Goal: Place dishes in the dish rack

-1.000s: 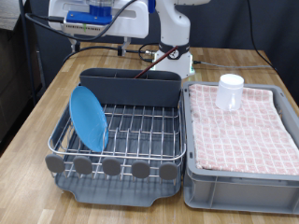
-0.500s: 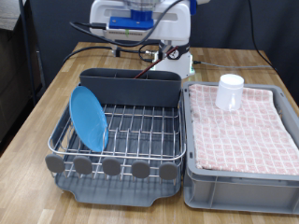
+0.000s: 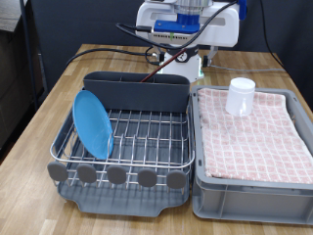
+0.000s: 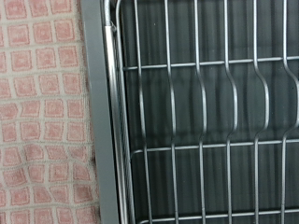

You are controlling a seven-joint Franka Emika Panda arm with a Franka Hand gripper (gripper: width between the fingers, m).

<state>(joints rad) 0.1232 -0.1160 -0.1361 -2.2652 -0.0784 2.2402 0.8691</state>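
Observation:
The dark grey dish rack (image 3: 119, 177) with its wire grid stands on the wooden table. The blue plate (image 3: 93, 122) stands on edge in the rack at the exterior view's left. The white mug (image 3: 241, 96) stands on the pink checked cloth at the exterior view's right. No wooden spoon shows. The robot's hand (image 3: 191, 24) hangs high above the rack's far end; its fingers do not show. The wrist view looks down on the rack's wire grid (image 4: 206, 112) and its edge, with nothing between the fingers.
A grey bin (image 3: 249, 191) lined with the pink checked cloth (image 3: 254, 132) sits right of the rack; the cloth also shows in the wrist view (image 4: 42, 103). The tall cutlery bin (image 3: 137, 91) is at the rack's far end. Cables and the robot base (image 3: 181, 64) lie behind it.
The robot's hand has swung across the top of the exterior view from left to right. Plate and mug have not moved.

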